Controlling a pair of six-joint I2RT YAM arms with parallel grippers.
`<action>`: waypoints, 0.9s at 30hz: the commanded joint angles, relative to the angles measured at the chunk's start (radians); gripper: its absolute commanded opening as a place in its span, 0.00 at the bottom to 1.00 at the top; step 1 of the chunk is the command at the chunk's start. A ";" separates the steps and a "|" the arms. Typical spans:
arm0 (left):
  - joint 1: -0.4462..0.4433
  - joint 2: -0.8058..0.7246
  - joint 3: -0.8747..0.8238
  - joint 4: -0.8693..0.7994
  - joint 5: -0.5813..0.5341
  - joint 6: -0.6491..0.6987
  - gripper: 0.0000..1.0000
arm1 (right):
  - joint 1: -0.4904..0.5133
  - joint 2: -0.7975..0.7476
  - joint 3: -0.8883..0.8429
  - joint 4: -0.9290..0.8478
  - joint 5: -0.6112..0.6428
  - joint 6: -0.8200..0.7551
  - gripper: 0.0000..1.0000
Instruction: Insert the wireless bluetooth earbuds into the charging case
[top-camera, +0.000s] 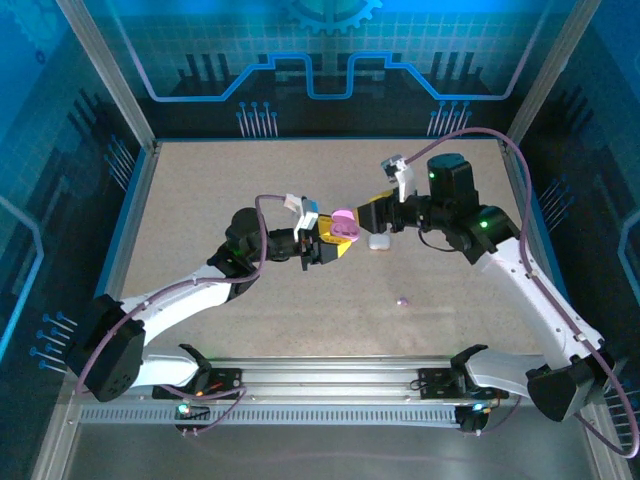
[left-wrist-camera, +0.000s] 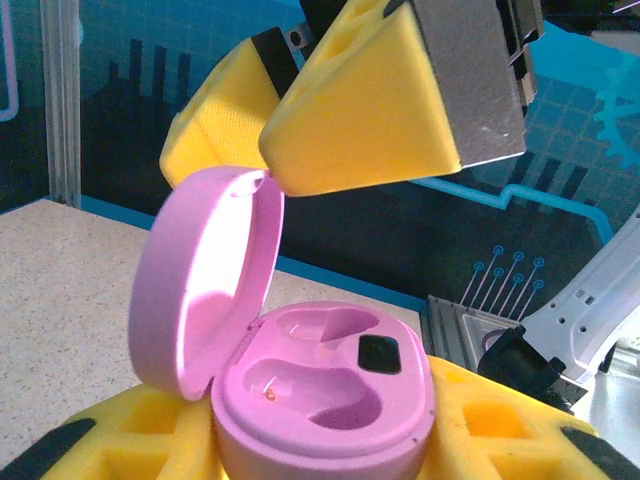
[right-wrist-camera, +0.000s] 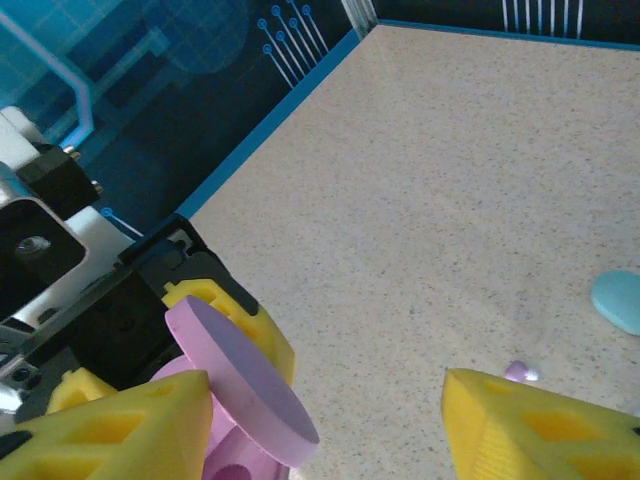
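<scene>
The one purple earbud (top-camera: 403, 299) I can make out lies loose on the bench (top-camera: 250, 170), nearer than centre and a little right, well apart from the pink charging case (left-wrist-camera: 330, 400). That case is held at mid-bench with its lid (left-wrist-camera: 200, 290) swung upright and both wells bare, so nothing is seated yet. The left gripper (top-camera: 335, 240) is clamped on the case's lower half, wells facing up; the right gripper (right-wrist-camera: 325, 390) hangs at the lid, its yellow fingers spread and holding nothing, one of them right beside the lid's rim. A pale case (top-camera: 379, 241) sits on the bench just right of the pair. I judge the step in hand to be fetching that earbud; I'd draw the right arm clear of the lid first so I don't knock it shut, then come down over the earbud with the fingers narrowed and pinch it squarely, holding the left arm steady meanwhile. The piece is tiny and looks smooth, so I expect it to skid or twist if I close off-centre.
</scene>
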 joint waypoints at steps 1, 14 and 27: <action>-0.011 -0.040 0.000 0.035 0.026 0.028 0.31 | -0.020 -0.027 0.020 0.049 -0.070 -0.006 0.62; -0.011 -0.041 0.017 0.044 0.036 0.007 0.30 | 0.034 -0.018 0.065 -0.081 -0.030 -0.325 0.62; -0.010 -0.062 0.036 -0.002 0.061 0.025 0.31 | 0.127 -0.075 0.014 -0.144 0.068 -0.787 0.61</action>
